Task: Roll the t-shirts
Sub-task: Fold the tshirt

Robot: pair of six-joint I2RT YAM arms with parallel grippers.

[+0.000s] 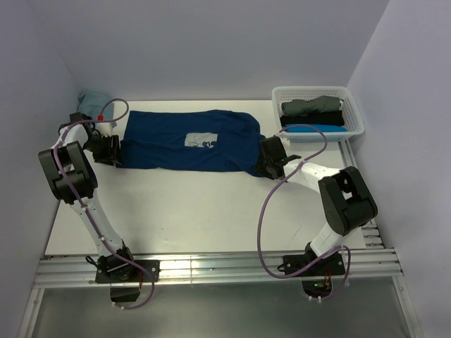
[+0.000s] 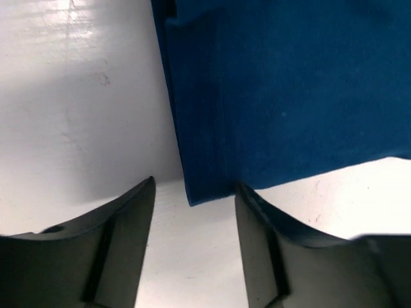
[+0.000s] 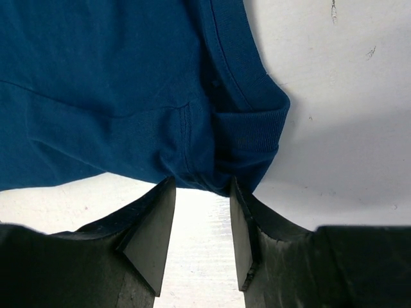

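The dark navy blue short-sleeved cotton t-shirt [image 1: 190, 141] lies flat across the far half of the white table [image 1: 211, 211]. It is folded lengthwise into a long band, with a small pale label [image 1: 201, 139] showing near its middle. No part of it is rolled yet, so the step in hand looks like the last squaring-up or narrowing of the band before the roll starts.

The left gripper [image 2: 192, 186] sits low at the band's left end. Its jaws stand apart and the near corner of the cloth lies just ahead of the gap, with bare table visible between the fingers, so it holds nothing. The right gripper [image 3: 202, 183] is at the opposite end in the same posture. Its jaws are open and the ribbed collar edge and a seam bunch right at the fingertips, but they are not pinched.

At the far right stands a white plastic lattice basket [image 1: 352, 105] holding a grey roll [image 1: 310, 105], a black roll [image 1: 310, 120] and a bright blue roll [image 1: 317, 129]. A dusty teal cloth [image 1: 91, 100] lies bunched in the far left corner.

The next move probably calls for both grippers to slide forward onto their corners and close through all the layers. Both ends should then be lifted together and evenly, so the band folds or turns without skewing. The thick collar may slip from the right fingers unless they bite deep enough
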